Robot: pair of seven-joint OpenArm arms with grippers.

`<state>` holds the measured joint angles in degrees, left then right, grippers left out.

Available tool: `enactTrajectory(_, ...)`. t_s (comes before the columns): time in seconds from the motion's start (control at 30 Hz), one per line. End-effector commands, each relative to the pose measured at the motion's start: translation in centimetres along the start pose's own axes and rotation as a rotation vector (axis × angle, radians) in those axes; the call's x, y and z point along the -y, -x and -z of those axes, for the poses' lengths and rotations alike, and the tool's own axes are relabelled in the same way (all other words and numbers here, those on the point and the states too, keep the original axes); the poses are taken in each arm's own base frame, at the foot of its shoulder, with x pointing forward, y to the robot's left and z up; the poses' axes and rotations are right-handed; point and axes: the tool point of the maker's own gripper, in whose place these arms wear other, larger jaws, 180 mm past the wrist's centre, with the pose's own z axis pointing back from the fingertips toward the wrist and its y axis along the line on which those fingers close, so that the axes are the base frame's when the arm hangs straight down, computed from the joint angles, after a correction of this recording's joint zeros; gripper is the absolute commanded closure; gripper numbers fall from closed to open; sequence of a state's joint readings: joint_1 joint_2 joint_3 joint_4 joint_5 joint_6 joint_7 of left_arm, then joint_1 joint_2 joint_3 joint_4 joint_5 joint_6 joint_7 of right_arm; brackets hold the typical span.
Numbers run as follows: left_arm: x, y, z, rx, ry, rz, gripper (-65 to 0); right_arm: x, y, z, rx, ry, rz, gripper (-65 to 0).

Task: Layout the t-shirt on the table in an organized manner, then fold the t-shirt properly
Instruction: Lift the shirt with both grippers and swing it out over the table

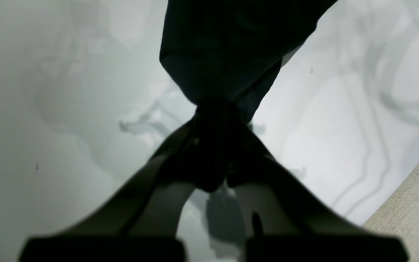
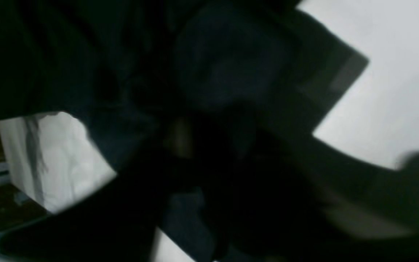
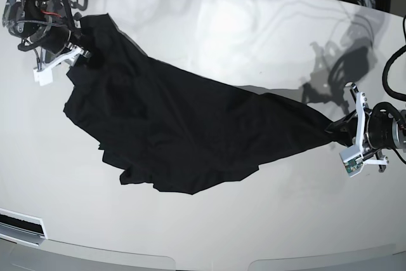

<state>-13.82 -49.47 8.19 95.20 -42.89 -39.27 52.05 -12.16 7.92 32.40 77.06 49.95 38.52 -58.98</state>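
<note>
Bench (image 3: 254, 36), glossy white, carrying the black t-shirt (image 3: 184, 138), which lies partly spread and rumpled between the two hands, its lower hem bunched in loose folds toward the near edge.

Step in hand, as judged: the laying-out stage. The garment is stretched between two grips and is not yet flat; no fold appears to have been started.

Left hand (image 3: 339, 132): clenched on a gathered corner of the t-shirt (image 1: 227, 54), the fabric running taut away from its fingertips and lifting off the bench just beyond them, as the left wrist view shows with the left hand (image 1: 211, 145) closed around a dark wad of cloth.

Right hand (image 3: 81, 52): sits at the opposite corner, against the cloth. The right wrist view is dark and blurred, filled with t-shirt (image 2: 213, 72); whether this hand has closed on the fabric cannot be told.

Next move, as judged: it calls for a confirmed grip at the right hand, then drawing both hands apart and lowering evenly, so the bunched hem below them flattens.

Writing: no brand, label or legible text is visible.
</note>
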Motion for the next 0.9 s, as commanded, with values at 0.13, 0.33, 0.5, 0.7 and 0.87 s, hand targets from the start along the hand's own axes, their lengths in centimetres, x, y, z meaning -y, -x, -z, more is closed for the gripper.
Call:
enactTrajectory(0.13,-1.0,-1.0,-1.0,0.03,-0.03,0.011,0.0,0.0,-3.2,-1.0,0.057,-0.006,-0.068,0.0)
enactTrajectory(0.33,-1.6,-0.5,-1.0,-0.001,-0.063,0.037,0.0,-3.3,-4.7,-2.6,0.03,-0.125,-0.133,0.0)
enactTrajectory(0.5,-1.0,0.7,-0.8,-0.049,-0.04,0.043,0.0,-5.4,-6.3,-4.8,0.053,-0.119,-0.271,0.0)
enactTrajectory(0.7,2.1,3.8,0.3,-0.106,0.038,0.001,0.0,-7.4,-5.7,-7.8,0.032,-0.052,-0.457,0.0)
enactTrajectory(0.87,4.2,6.4,0.1,-0.185,0.103,-0.037,0.0,-7.3,-5.5,-10.2,-0.027,0.01,-0.581,0.0)
